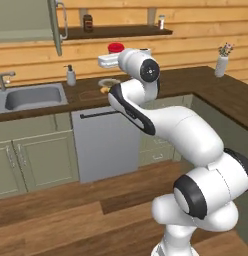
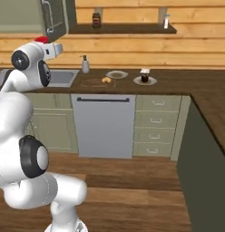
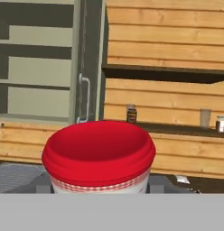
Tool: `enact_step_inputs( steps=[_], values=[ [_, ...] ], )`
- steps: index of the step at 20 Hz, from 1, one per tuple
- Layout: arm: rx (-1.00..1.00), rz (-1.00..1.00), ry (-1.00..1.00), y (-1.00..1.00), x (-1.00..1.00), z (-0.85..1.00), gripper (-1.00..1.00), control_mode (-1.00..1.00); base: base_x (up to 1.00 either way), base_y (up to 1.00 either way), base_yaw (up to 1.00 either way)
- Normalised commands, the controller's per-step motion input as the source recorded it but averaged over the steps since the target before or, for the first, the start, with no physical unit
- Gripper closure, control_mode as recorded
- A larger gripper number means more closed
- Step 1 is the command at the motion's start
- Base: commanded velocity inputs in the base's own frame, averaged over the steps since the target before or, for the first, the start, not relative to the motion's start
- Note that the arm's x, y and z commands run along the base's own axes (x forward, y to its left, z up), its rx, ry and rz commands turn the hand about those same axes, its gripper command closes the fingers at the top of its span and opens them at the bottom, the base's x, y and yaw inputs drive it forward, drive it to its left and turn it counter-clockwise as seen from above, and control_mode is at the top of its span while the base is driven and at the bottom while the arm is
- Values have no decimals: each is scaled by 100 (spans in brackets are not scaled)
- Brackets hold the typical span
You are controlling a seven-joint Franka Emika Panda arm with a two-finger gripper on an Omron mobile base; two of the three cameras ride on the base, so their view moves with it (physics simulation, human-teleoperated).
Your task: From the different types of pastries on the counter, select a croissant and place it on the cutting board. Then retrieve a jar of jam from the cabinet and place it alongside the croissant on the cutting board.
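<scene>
At the lower centre of the hand view, the gripper [image 3: 99, 191] is closed on the jar of jam [image 3: 99, 155], whose bright red top fills the foreground. Left base view shows the jar at upper centre, above the counter [image 1: 186, 82]. Right base view shows the croissant [image 2: 105, 80] lying on the cutting board [image 2: 94, 83], with the cupcake [image 2: 144, 78] on a plate to its right.

A glossy white arm [image 1: 181, 135] of rounded, bulbous segments, with dark grey bands and discs at its joints.
</scene>
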Motion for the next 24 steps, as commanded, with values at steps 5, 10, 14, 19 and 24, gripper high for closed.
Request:
enact_step_inputs(
  steps=[5, 10, 14, 19, 24],
  values=[
    [0, 0, 0, 0, 0, 0, 100, 100, 1, -96, -13],
    [0, 0, 0, 0, 0, 0, 100, 100, 54, -66, -9],
    [0, 0, 0, 0, 0, 0, 100, 100, 98, -30, -2],
    [0, 0, 0, 0, 0, 0, 100, 100, 99, -9, 0],
    [0, 0, 0, 0, 0, 0, 100, 100, 99, 0, 0]
  ],
)
